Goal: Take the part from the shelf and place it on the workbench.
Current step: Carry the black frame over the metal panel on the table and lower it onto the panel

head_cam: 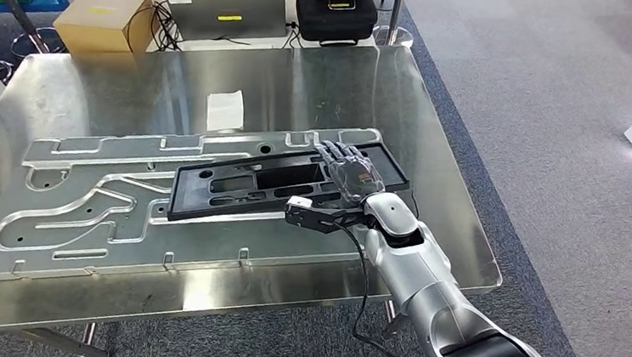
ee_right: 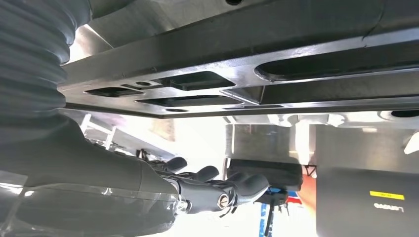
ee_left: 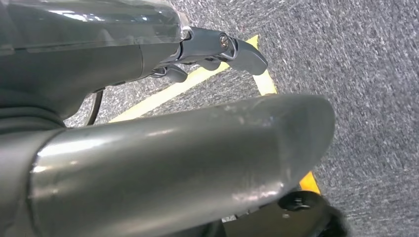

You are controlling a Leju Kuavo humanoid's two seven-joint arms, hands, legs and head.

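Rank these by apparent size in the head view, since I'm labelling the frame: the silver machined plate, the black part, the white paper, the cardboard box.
1. silver machined plate
2. black part
3. cardboard box, farther off, so unsure
4. white paper

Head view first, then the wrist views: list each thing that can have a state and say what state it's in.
Black part: lying flat on the metal plate, its right end under the right robot hand.
Metal plate: flat on the workbench.
Right robot hand: resting on the black part; grip not clear.
Left robot hand: hanging over the floor, fingers curled, holding nothing.
Laptop: lid up.
Black case: closed.
Cardboard box: closed.
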